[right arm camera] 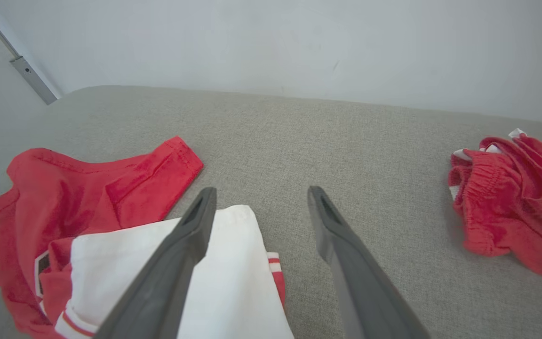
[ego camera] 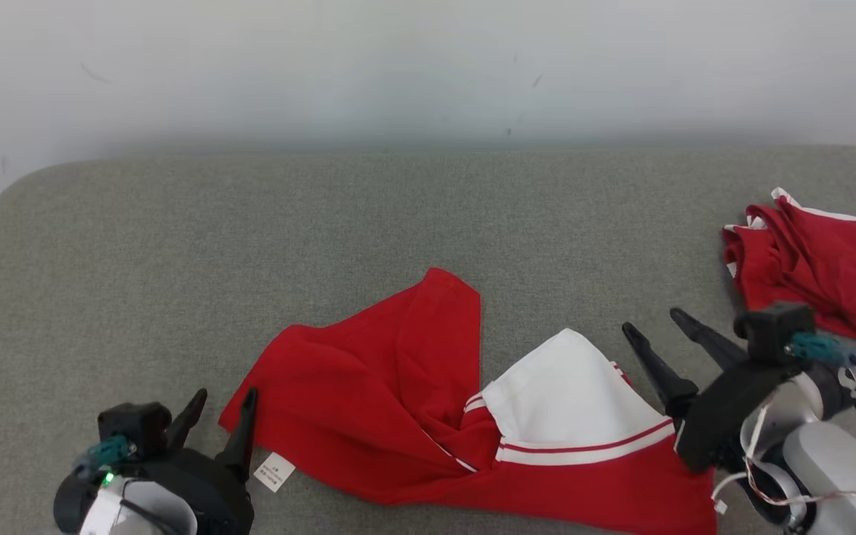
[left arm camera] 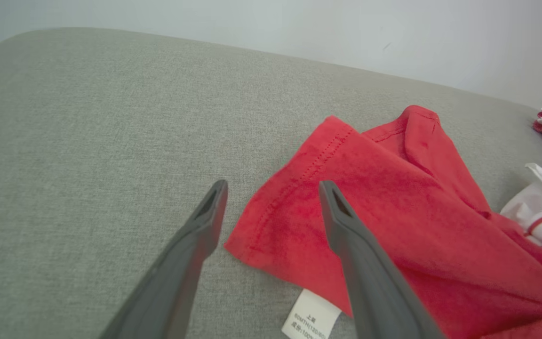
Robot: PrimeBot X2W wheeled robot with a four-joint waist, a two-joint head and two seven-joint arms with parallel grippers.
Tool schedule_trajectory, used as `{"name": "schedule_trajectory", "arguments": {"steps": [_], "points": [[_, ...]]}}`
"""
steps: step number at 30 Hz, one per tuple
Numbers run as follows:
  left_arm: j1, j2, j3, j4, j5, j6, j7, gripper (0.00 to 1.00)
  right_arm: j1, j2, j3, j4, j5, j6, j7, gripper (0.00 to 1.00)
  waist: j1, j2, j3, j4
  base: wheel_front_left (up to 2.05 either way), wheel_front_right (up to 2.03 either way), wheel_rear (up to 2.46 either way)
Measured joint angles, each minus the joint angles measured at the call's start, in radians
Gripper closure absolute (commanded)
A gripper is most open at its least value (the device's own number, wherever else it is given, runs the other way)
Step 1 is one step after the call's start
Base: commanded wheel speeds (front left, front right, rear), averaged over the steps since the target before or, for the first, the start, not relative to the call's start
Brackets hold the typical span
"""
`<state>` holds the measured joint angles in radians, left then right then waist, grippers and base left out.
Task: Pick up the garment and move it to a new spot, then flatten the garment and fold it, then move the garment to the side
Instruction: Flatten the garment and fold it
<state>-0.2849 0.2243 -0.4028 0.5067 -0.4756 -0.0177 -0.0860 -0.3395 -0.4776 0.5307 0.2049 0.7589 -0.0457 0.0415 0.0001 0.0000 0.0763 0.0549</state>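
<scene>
The fingers of our left gripper point(ego camera: 226, 394) stand spread over the near corner of the crumpled red and white garment point(ego camera: 368, 401), which lies on the gray cushion point(ego camera: 250, 238) between our grippers. Our right gripper point(ego camera: 651, 321), fingers also spread and empty, sits beside the garment's white panel. Farther off, past its right finger, lies a second red garment point(ego camera: 814, 260).

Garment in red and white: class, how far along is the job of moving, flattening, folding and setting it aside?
Done: nothing clearly; the garment lies rumpled, folded over itself on the grey surface. In hand: nothing gripped; the left claw is open at its left corner, the right claw open beside its white part. Left: flattening, folding, moving aside.
</scene>
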Motion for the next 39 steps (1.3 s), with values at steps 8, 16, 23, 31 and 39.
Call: {"name": "schedule_trajectory", "arguments": {"steps": [8,16,23,31,39], "points": [[-0.099,-0.017,-0.021,0.110,-0.019,-0.041,0.070,0.00,-0.159,0.068,0.058,0.151,-0.021,0.012,0.099,0.00,0.0001,0.0001,0.047,0.010,0.00,0.00,0.00],[-0.146,-0.024,-0.035,0.193,-0.019,-0.054,0.121,0.00,-0.227,0.122,0.102,0.280,-0.023,0.038,0.159,0.00,0.0000,0.0001,0.066,0.021,0.00,0.00,0.00],[-0.181,-0.036,-0.039,0.241,-0.021,-0.063,0.145,0.00,-0.264,0.164,0.129,0.377,-0.030,0.056,0.192,0.00,0.0000,0.0001,0.075,0.030,0.00,0.00,0.00],[-0.219,-0.058,-0.034,0.310,-0.050,-0.073,0.175,0.51,-0.310,0.204,0.148,0.467,-0.031,0.074,0.206,0.71,-0.0001,0.0000,0.090,0.033,0.00,0.00,0.00],[-0.251,-0.063,-0.034,0.352,-0.060,-0.089,0.185,1.00,-0.345,0.233,0.151,0.525,-0.031,0.105,0.183,1.00,0.0000,0.0000,0.097,0.035,0.00,0.00,0.00]]}}
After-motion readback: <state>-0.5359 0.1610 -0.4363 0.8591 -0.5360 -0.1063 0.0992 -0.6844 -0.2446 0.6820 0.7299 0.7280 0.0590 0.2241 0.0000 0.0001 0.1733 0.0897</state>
